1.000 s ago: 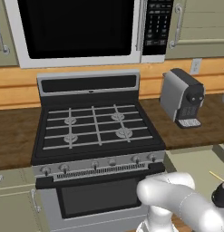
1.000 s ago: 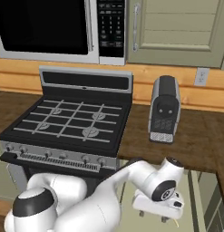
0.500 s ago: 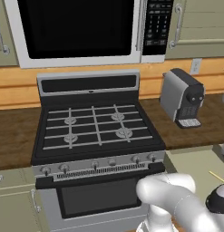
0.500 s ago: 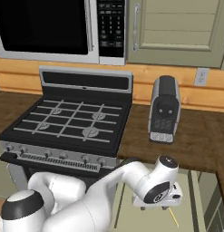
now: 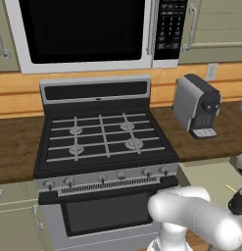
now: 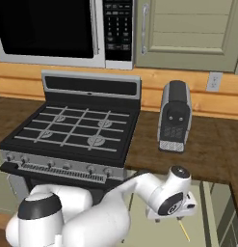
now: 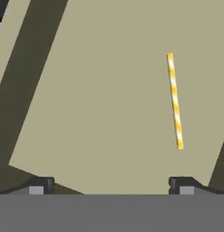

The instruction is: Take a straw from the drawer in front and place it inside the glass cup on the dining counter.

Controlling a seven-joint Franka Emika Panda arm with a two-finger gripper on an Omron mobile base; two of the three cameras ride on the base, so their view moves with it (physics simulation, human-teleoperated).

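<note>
Hovering over the open drawer (image 7: 95, 113), the gripper (image 7: 111, 185) holds its fingers wide apart, gripping nothing. Flat on the drawer floor, off to one side, lies the striped yellow straw (image 7: 175, 100).

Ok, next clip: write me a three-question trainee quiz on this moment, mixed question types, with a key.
1. True or false: the gripper is shut on the straw.
2. Multiple choice: where does the straw lie? A) on the stove grates; B) on the floor of the open drawer; C) beside the coffee machine on the worktop.
3. Fill in: in the hand view, the straw lies nearer the ____ fingertip.

Key: 1 false, the jaws stand open and the straw lies apart from them. 2 B. 3 right-hand fingertip of that view.
</note>
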